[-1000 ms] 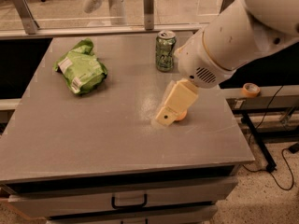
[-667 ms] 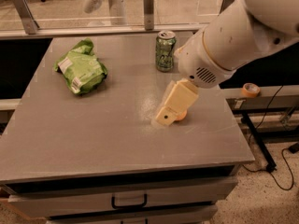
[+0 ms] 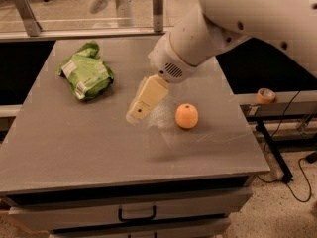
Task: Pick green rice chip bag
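**Gripper closing in on bag, no contact yet**

The green rice chip bag (image 3: 86,75) is lying crumpled on the far-left part of the grey table (image 3: 99,152), w/ white label patches facing up. Nothing is touching it. It's sitting in the same spot as a sec ago, so it's undisturbed.

The gripper (image 3: 139,110) is hanging low over the table centre, tilted down and to the left, between the bag and an orange (image 3: 186,116). It's clearly apart from the bag and just beside the orange. Released or clenched: can't tell, since only one cream block is showing. Whether the tip is touching the tabletop: can't tell either.

What's changing: vs a sec ago the arm (image 3: 247,14) is swinging left. The gripper was right of centre and is now at centre, nearer the bag. That's uncovering the orange, which was prob. hidden under the gripper before. The drink can at the back is no longer showing, prob. hidden behind the white wrist (image 3: 173,66).

Meaning for the task: this looks like the approach phase, w/ the grasp not started. The gripper is heading the right way but needs more travel left and back to get over the bag. Puffy foil will likely give and slide, so a centred grip on the bulk looks safer than the edge.
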{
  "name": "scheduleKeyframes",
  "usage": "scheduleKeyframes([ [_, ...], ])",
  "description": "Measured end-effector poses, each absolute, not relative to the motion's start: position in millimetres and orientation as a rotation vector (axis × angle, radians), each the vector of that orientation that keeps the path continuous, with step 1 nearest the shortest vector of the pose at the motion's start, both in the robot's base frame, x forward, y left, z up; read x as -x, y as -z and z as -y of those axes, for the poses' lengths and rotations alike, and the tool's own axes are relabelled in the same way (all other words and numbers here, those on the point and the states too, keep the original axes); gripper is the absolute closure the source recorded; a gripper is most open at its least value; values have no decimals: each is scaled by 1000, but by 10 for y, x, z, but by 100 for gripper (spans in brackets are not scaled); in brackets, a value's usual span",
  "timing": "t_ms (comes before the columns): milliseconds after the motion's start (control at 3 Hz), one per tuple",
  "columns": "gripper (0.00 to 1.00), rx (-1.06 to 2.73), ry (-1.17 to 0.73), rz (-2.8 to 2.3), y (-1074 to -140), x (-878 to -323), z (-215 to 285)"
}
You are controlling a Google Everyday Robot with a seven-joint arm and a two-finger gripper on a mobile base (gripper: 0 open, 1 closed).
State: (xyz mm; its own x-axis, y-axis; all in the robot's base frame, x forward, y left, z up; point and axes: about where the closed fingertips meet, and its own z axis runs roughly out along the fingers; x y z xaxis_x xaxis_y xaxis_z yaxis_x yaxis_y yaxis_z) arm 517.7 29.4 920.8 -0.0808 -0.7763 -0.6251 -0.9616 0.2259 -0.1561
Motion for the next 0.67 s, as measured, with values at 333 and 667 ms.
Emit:
scheduleKeyframes([
  [333,0,1613,-468,-1878,-8986,-5385,-631],
  [667,0,1589,-488,-1872,-8832,-5649,-901],
])
